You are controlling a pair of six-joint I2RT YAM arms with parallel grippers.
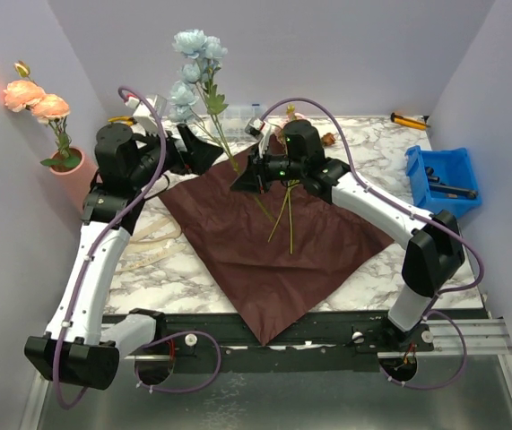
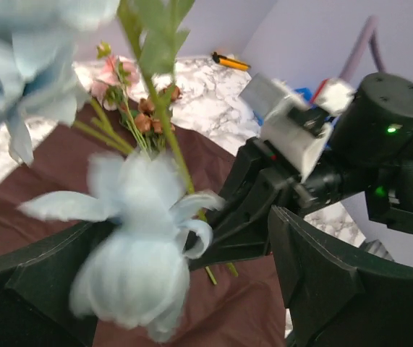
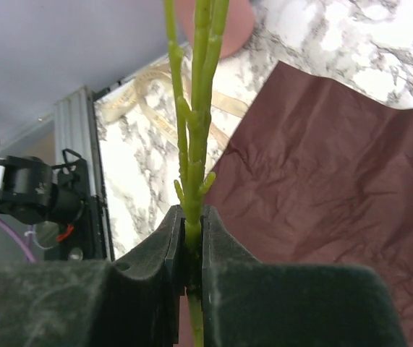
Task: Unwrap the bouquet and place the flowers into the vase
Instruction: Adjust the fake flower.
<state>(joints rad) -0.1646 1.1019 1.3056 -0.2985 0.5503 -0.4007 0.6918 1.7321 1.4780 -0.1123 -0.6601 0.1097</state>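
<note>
The dark maroon sheet lies spread flat on the marble table. My right gripper is shut on the green stem of the light blue flowers, holding them upright over the sheet's far edge. My left gripper stands open just left of that stem, with a blue bloom loose between its fingers. More thin stems with pink and brown blooms lie on the sheet. The salmon-pink vase at the far left holds peach flowers.
A beige ribbon lies loose on the marble left of the sheet. A blue bin with tools sits at the right edge. An orange-handled tool and small clutter lie along the back wall.
</note>
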